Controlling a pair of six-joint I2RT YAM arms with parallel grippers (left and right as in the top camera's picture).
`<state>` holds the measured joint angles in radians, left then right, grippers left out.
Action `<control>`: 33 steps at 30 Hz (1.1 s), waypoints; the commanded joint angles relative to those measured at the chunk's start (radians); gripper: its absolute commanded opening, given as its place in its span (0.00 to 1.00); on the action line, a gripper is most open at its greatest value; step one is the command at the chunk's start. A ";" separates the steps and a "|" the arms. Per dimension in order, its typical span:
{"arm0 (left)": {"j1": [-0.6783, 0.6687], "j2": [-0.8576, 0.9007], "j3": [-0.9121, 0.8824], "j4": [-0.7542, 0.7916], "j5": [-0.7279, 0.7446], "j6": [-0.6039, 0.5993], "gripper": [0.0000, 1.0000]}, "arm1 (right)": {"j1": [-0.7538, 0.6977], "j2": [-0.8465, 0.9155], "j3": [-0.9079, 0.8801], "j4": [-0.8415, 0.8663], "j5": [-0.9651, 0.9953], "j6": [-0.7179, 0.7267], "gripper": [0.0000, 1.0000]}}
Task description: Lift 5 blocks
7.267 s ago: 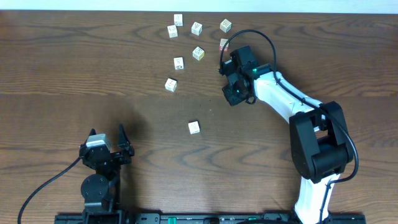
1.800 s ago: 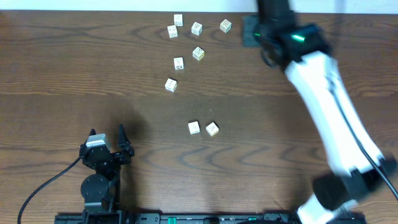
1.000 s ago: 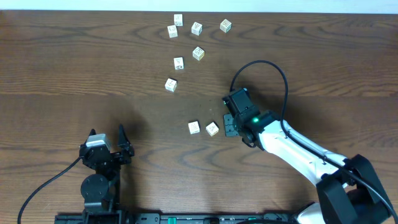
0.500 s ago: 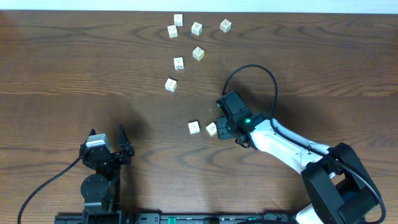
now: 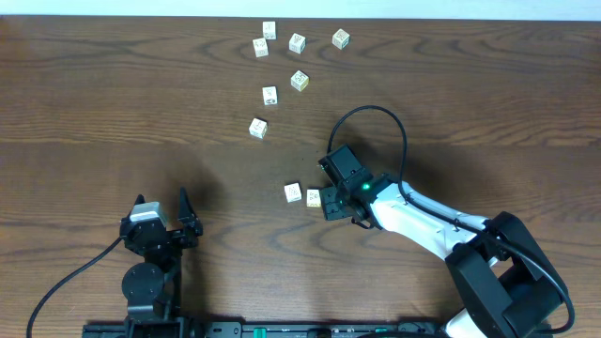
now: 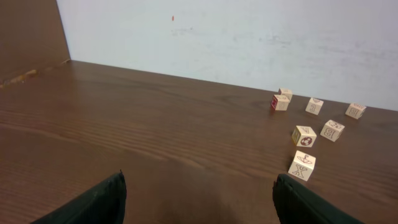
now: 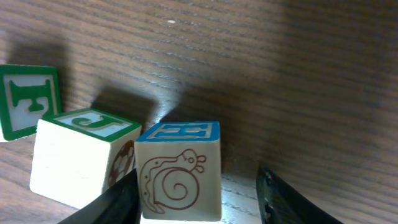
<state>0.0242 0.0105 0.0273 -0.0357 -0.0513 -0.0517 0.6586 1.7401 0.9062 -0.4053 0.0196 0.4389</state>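
Note:
Two small cream blocks lie side by side mid-table, one to the left and one beside it. My right gripper is down at the second one. In the right wrist view this block, with a blue top and a snail drawing, rests on the table between my fingers of the right gripper. The left finger is against it and a gap separates it from the right finger, so the jaws are open. My left gripper stands open over bare wood, far from any block.
Several more blocks are scattered at the far side, among them one, one and one. A green-topped block touches the snail block's left side. The table's far edge meets a white wall.
My right gripper has slid a little left, the snail block has shifted towards its neighbour, and the jaws have widened. The left arm has not moved.

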 commanded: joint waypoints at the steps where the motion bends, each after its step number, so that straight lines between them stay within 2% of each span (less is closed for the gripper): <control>1: -0.002 -0.006 -0.023 -0.032 -0.008 -0.002 0.76 | 0.016 -0.013 -0.002 -0.014 0.033 -0.031 0.58; 5: -0.002 -0.006 -0.023 -0.032 -0.008 -0.002 0.76 | 0.015 -0.073 0.031 -0.075 0.088 -0.037 0.67; 10: -0.002 -0.006 -0.023 -0.032 -0.008 -0.002 0.76 | 0.015 -0.188 0.133 -0.248 0.091 -0.052 0.71; 12: -0.002 -0.006 -0.023 -0.032 -0.008 -0.002 0.76 | 0.016 -0.236 0.180 -0.317 0.068 -0.051 0.78; 14: -0.002 -0.006 -0.023 -0.032 -0.009 -0.002 0.76 | 0.015 -0.267 0.212 -0.331 0.049 -0.051 0.85; 17: -0.002 -0.006 -0.023 -0.032 -0.009 -0.002 0.76 | 0.013 -0.262 0.240 -0.267 0.058 -0.051 0.88; 21: -0.002 -0.006 -0.023 -0.032 -0.008 -0.002 0.76 | -0.016 -0.159 0.253 -0.065 0.044 -0.084 0.96; 24: -0.002 -0.006 -0.023 -0.032 -0.008 -0.002 0.76 | -0.039 -0.030 0.325 0.021 0.024 -0.101 0.96; 27: -0.002 -0.006 -0.023 -0.032 -0.009 -0.002 0.76 | -0.052 0.137 0.465 0.041 0.023 -0.159 0.96; 29: -0.002 -0.006 -0.023 -0.032 -0.008 -0.002 0.76 | -0.058 0.256 0.586 0.043 0.024 -0.256 0.99; 33: -0.002 -0.006 -0.023 -0.032 -0.008 -0.002 0.76 | -0.081 0.444 0.805 0.024 0.024 -0.409 0.99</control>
<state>0.0242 0.0105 0.0273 -0.0357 -0.0509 -0.0517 0.6025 2.1006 1.5841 -0.3740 0.0425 0.1879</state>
